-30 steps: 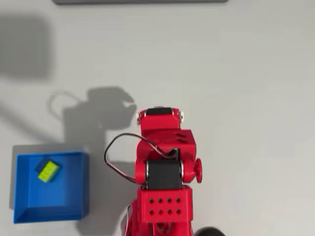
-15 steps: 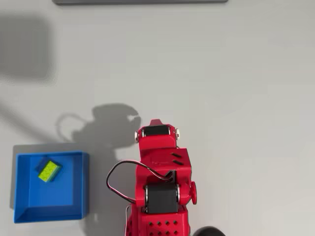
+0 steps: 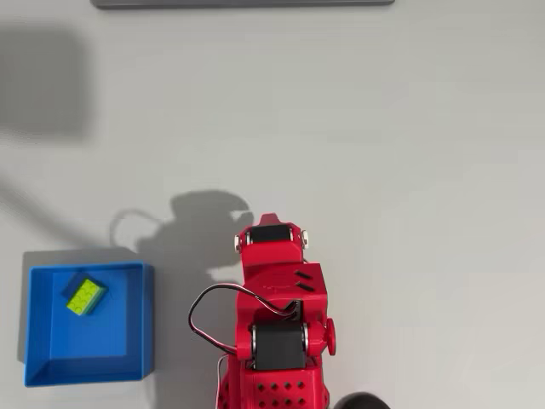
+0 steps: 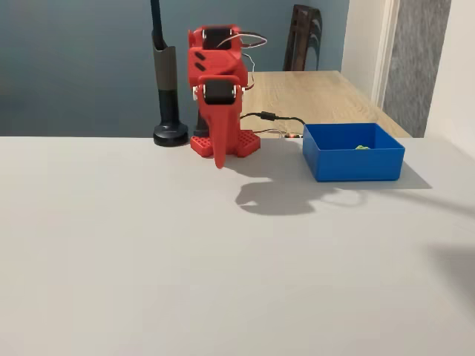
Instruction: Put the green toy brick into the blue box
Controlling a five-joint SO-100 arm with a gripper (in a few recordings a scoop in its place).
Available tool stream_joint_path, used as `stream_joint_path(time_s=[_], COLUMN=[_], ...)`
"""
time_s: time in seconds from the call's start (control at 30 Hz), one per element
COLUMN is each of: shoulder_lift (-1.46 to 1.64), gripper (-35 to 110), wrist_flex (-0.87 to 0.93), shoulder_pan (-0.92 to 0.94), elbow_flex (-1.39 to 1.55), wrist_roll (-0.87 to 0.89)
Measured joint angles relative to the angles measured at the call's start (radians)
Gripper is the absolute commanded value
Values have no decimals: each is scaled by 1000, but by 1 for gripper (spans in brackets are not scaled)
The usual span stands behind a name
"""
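The green toy brick lies flat on the bottom of the blue box, in its upper left part in the overhead view. In the fixed view just its top peeks over the wall of the blue box. My red arm is folded up over its base, to the right of the box in the overhead view and apart from it. In the fixed view my gripper hangs point down just above the table, left of the box, shut with nothing in it.
A black post on a round foot stands beside the arm's base. A black cable runs behind the box. A wooden table and a chair stand beyond the grey table.
The arm has drawn back toward its base, its wrist moving toward the lower edge of the overhead view. The brick and box have not moved.
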Motion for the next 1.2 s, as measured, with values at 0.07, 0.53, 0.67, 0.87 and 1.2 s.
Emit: stream_joint_path(time_s=[0.07, 0.53, 0.67, 0.87, 1.2], shoulder_lift=[11, 37, 37, 37, 37], gripper=[0, 0, 0, 0, 0], wrist_flex=[0, -14, -14, -14, -14], shoulder_pan=[0, 0, 0, 0, 3], elbow_flex=[9, 26, 26, 26, 40], wrist_roll=[0, 18, 18, 20, 161])
